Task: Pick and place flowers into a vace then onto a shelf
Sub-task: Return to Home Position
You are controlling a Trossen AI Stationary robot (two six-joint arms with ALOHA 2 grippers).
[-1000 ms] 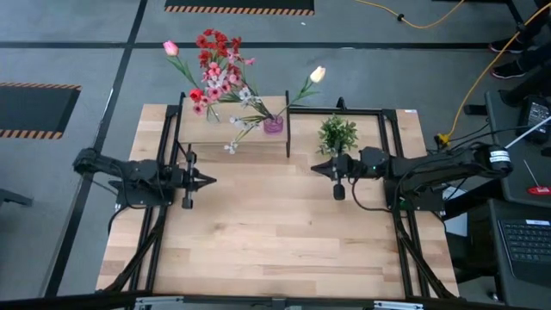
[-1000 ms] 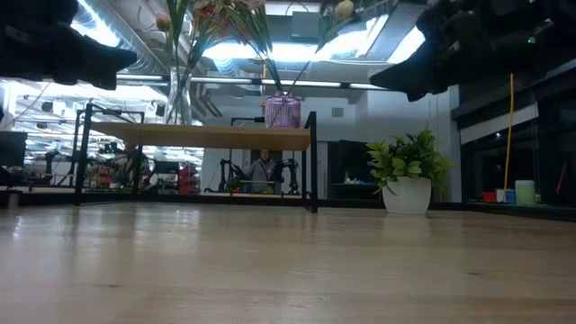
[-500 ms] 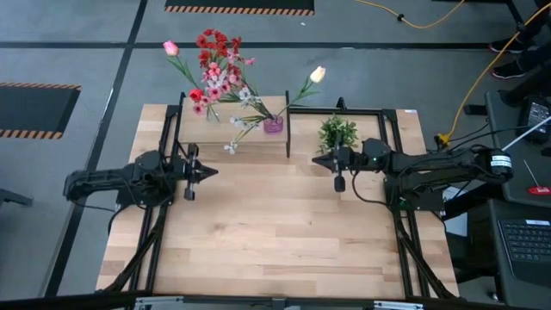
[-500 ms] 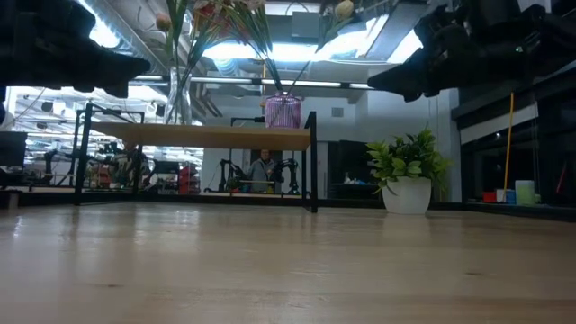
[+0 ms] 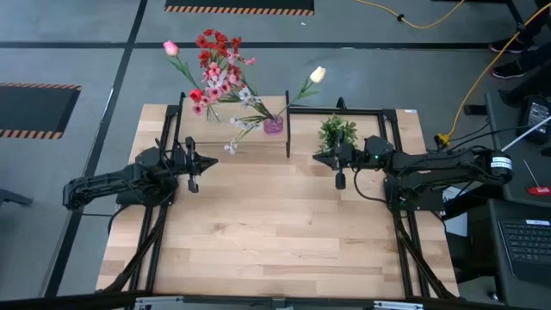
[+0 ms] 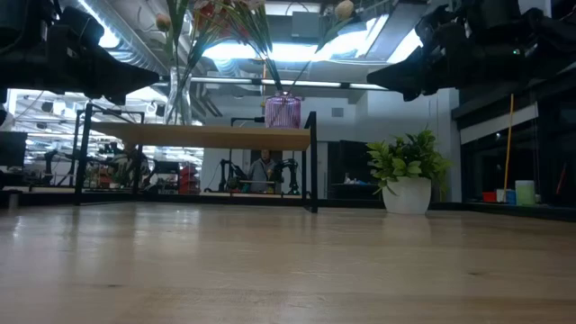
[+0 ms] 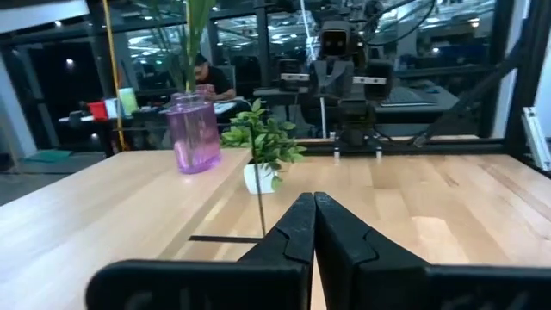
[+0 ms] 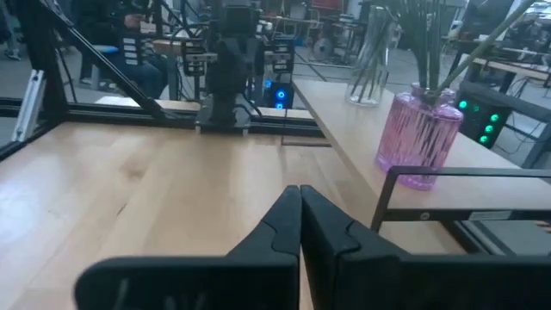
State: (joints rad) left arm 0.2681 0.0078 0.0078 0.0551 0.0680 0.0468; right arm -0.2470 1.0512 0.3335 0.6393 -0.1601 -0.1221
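The flowers [image 5: 219,73] stand in two vases on the shelf [image 5: 202,142], at the table's far edge.

The right gripper [image 5: 315,160] has its fingers pressed together on nothing. Nearest it is the leafy plant [image 5: 337,132] in a white pot, just beyond the fingers. Nothing stands between this gripper and the shelf's black end leg, which is just ahead of its tips.

The left gripper [image 5: 213,164], also pressed together and empty, hovers over the table [image 5: 275,232] just in front of the shelf's near edge. A pale sprig [image 5: 231,148] hanging over that edge is close to its tips. The two grippers point at each other, well apart, with bare tabletop between them.

From the left gripper the shelf board lies just beyond, and the flowers rise farther behind it. From the right gripper they stand ahead and farther back.

The violet vase [image 5: 274,126] sits at the shelf end nearer the right gripper and holds the cream tulip [image 5: 318,74]. The clear glass vase [image 5: 213,113] sits at the end nearer the left gripper and holds the red blossom cluster [image 5: 217,45] and the pink tulip [image 5: 170,48]. I cannot tell which vase holds the small pink blossoms [image 5: 215,86].

Far behind the shelf, a person [image 6: 263,166] shows in the low view.
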